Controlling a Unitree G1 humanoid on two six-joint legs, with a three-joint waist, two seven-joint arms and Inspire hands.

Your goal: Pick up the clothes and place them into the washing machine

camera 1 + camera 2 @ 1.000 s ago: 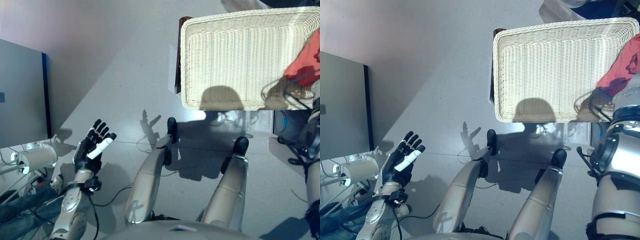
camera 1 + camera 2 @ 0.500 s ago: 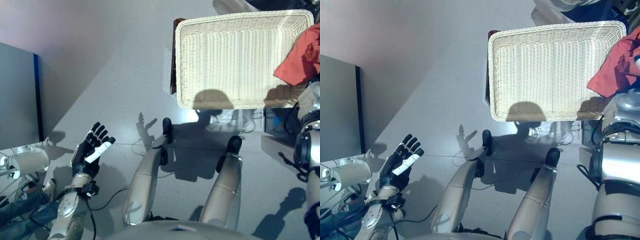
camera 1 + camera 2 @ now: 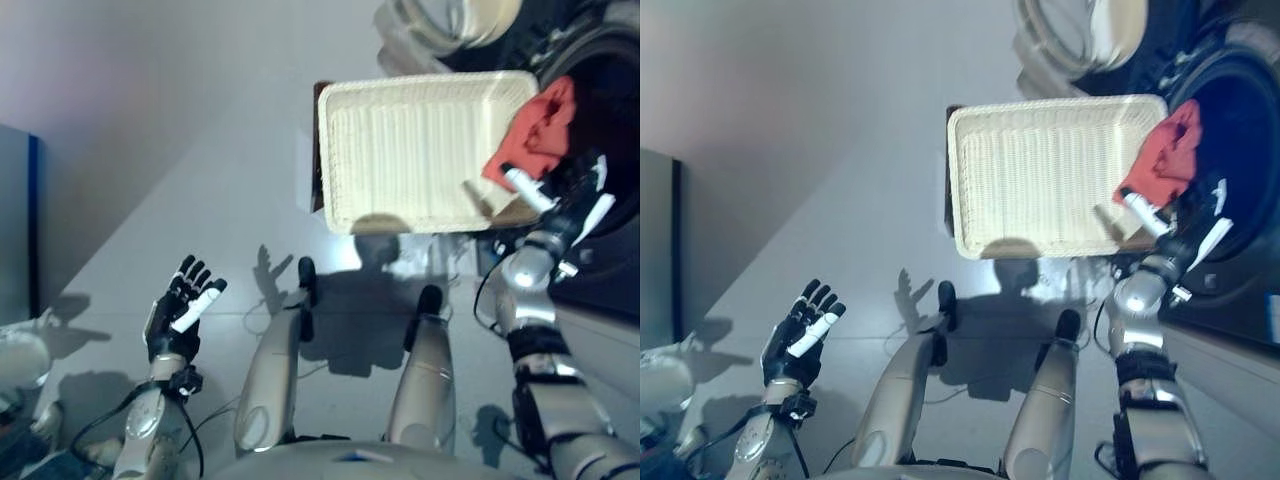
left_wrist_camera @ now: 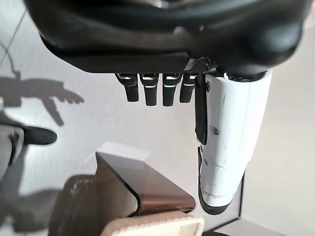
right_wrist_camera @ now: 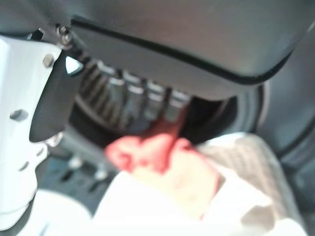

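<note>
A red cloth (image 3: 535,130) hangs at the right end of the white wicker basket (image 3: 420,150), just in front of the washing machine's dark round opening (image 3: 1240,150). My right hand (image 3: 1155,222) reaches up to it from below, fingers open by the cloth; the right wrist view shows the red cloth (image 5: 157,152) right past the fingers, with the drum behind. My left hand (image 3: 180,310) is held up open and empty at the lower left, fingers straight in the left wrist view.
The washer's open door (image 3: 1090,30) stands above the basket. The basket rests on a dark stand (image 4: 142,187). A grey cabinet (image 3: 655,250) is at the far left, with bare floor (image 3: 150,150) between.
The camera has swung right, bringing the washing machine into view. My right hand has opened by the red cloth at the basket's edge, near the drum opening. The left hand stays as it was.
</note>
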